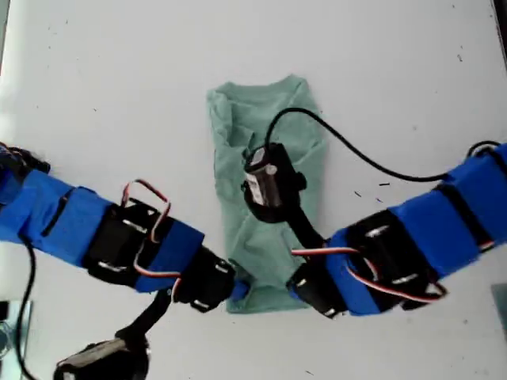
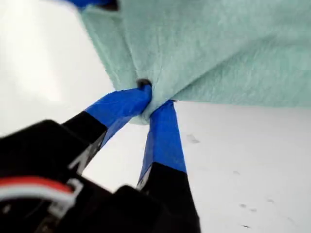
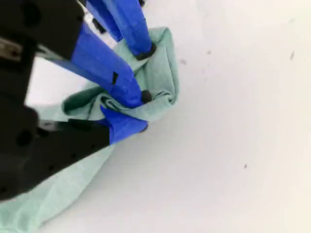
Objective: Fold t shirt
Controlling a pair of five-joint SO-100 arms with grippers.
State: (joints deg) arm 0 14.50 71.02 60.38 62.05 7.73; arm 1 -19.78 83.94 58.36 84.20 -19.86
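Observation:
The pale green t shirt (image 1: pixel 265 111) lies on the white table (image 1: pixel 396 79) as a narrow, wrinkled strip running from far to near in the exterior view. My first gripper (image 1: pixel 240 290) comes in from the exterior view's left and is shut on the shirt's near corner (image 2: pixel 218 48), the blue fingertips (image 2: pixel 146 94) pinching cloth. My second gripper (image 1: pixel 295 286) reaches in from the exterior view's right and is shut on the neighbouring near corner (image 3: pixel 160 99). The second gripper's (image 3: pixel 138 110) jaws clamp a bunched fold. The two grippers are close together.
The second arm's wrist camera (image 1: pixel 268 180) hangs over the middle of the shirt, hiding part of it. Its black cable (image 1: pixel 356 154) loops across the table toward the exterior view's right. A grey object (image 1: pixel 12 336) shows at the exterior view's lower left edge.

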